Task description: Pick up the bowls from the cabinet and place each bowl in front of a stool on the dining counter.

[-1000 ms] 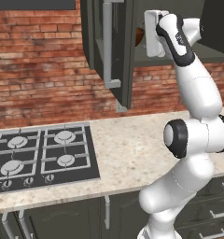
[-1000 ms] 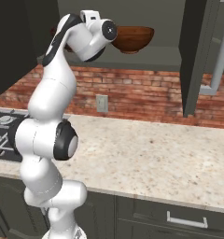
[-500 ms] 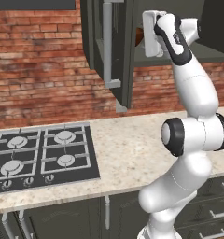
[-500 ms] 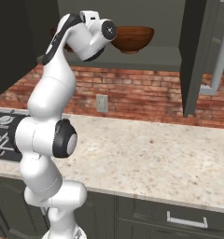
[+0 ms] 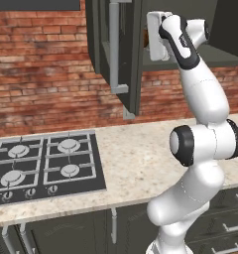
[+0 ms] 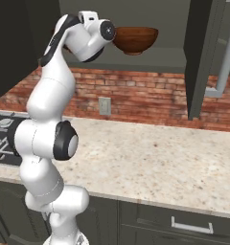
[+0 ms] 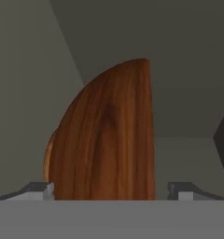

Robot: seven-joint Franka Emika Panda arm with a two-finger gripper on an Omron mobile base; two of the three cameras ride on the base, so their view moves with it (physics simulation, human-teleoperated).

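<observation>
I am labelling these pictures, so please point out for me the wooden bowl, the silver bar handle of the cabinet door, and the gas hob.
bowl (image 6: 135,40): right base view, on its outer side wall.
bar handle (image 5: 114,47): left base view, on the middle of the vertical bar.
gas hob (image 5: 45,167): left base view, on the black plate between the burners.

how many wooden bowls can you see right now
1. The wooden bowl sits on the cabinet shelf, right in front of the fingers. Another may be hidden behind the arm or door.
</observation>
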